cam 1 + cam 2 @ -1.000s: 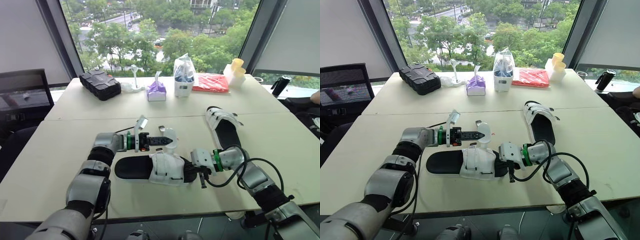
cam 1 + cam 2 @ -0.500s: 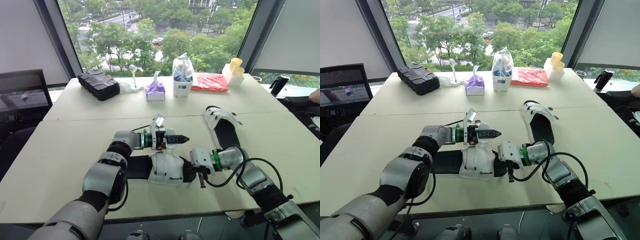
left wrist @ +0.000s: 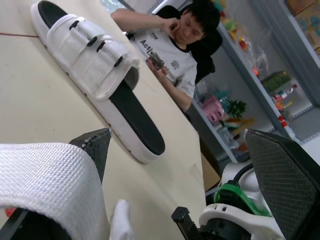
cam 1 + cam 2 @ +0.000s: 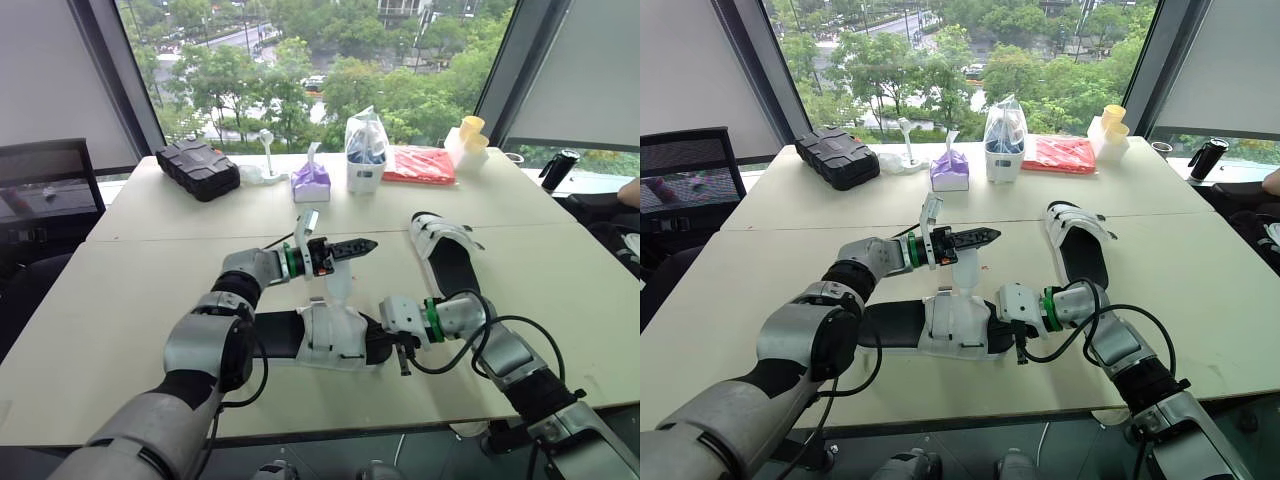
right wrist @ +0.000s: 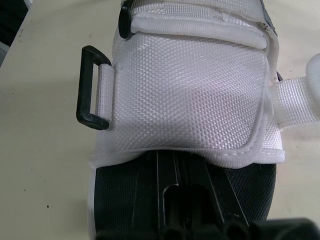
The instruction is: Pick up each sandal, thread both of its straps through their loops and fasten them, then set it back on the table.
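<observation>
Your left gripper (image 4: 366, 243) hangs above the table, pointing to 3 o'clock. In its wrist view the fingers (image 3: 285, 175) stand well apart, and the white strap (image 4: 337, 284) lies over 1 of them, running up to it from the sandal (image 4: 325, 338) below. Your right gripper (image 4: 382, 338) sits against that sandal's 3 o'clock end; it is shut.

The sandal lies flat near the table's front edge, long axis 9 to 3 o'clock, with its white upper at the 3 o'clock end and its bare black footbed toward 9. A black loop (image 5: 91, 88) sticks out from the upper's side. The 2nd sandal (image 4: 448, 255) lies at 1 o'clock from it, well apart, long axis about 11 to 5, upper at the far end.

The beige table (image 4: 120, 300) meets a 2nd one at 12 o'clock carrying a black case (image 4: 200, 168), a purple pack (image 4: 312, 182), a bag (image 4: 367, 150) and a red packet (image 4: 420, 165). Beyond are windows (image 4: 300, 60) over trees (image 4: 380, 90). The left wrist view catches a seated person (image 3: 172, 50).
</observation>
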`<state>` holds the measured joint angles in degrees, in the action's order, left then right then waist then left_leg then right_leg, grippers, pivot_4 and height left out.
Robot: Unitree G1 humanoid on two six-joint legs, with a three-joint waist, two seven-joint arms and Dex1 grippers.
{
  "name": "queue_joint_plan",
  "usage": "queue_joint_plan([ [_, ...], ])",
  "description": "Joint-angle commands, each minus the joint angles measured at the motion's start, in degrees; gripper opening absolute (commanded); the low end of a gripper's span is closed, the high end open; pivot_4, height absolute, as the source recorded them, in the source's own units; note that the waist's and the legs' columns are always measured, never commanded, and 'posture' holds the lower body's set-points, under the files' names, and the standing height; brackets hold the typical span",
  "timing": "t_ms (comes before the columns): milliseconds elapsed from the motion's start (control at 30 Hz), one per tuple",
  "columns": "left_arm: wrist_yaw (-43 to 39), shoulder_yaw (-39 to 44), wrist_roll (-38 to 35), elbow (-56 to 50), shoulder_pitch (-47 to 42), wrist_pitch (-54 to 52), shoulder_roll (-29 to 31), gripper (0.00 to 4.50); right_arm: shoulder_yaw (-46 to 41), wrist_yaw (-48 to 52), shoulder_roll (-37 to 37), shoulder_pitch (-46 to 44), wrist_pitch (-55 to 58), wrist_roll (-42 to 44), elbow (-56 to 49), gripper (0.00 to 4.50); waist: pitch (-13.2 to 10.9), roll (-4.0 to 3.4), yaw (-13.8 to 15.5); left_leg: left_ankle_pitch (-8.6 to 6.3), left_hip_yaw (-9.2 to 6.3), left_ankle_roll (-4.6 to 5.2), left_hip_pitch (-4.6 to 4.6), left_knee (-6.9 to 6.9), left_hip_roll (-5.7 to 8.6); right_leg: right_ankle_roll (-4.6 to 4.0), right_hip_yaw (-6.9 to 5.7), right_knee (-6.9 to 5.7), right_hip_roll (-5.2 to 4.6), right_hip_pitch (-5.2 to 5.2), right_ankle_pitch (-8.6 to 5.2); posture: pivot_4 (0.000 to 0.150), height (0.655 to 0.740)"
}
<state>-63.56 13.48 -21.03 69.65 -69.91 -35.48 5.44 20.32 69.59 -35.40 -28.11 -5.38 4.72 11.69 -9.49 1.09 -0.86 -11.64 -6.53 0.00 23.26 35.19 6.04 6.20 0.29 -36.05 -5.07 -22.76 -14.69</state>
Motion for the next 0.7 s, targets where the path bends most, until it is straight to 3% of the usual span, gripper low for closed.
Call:
queue_joint_plan([
  [33, -1.37, 1.70, -1.46, -1.53, -2.51, 0.79, 0.68, 4.44, 1.98, -0.90, -0.25, 0.97, 1.62, -4.61, 4.73, 0.00, 0.00, 0.00, -0.05, 0.00, 0.00, 0.00, 0.00, 0.00, 0.00, 0.00, 0.00, 0.00, 0.00, 0.00, 0.00, 0.150, 0.7400],
  [567, -1.42, 1.96, -1.38, -2.09, -4.22, 0.70, 2.75, 4.44, 2.14, -1.01, 0.21, 0.96, 1.38, -4.74, 4.96, 0.00, 0.00, 0.00, -0.22, 0.02, 0.00, -0.02, -0.03, 0.00, -0.01, 0.00, 0.00, -0.04, 0.02, 0.00, 0.00, 0.150, 0.7400],
  [700, -1.36, 2.17, -1.64, -2.43, -4.08, 0.64, 3.34, 2.68, 2.23, -1.11, 0.37, 1.00, 1.23, -4.82, 5.15, 0.00, 0.00, 0.00, -0.21, 0.02, 0.00, -0.02, -0.03, 0.00, -0.01, 0.00, 0.00, -0.05, 0.02, 0.00, 0.00, 0.150, 0.7400],
])
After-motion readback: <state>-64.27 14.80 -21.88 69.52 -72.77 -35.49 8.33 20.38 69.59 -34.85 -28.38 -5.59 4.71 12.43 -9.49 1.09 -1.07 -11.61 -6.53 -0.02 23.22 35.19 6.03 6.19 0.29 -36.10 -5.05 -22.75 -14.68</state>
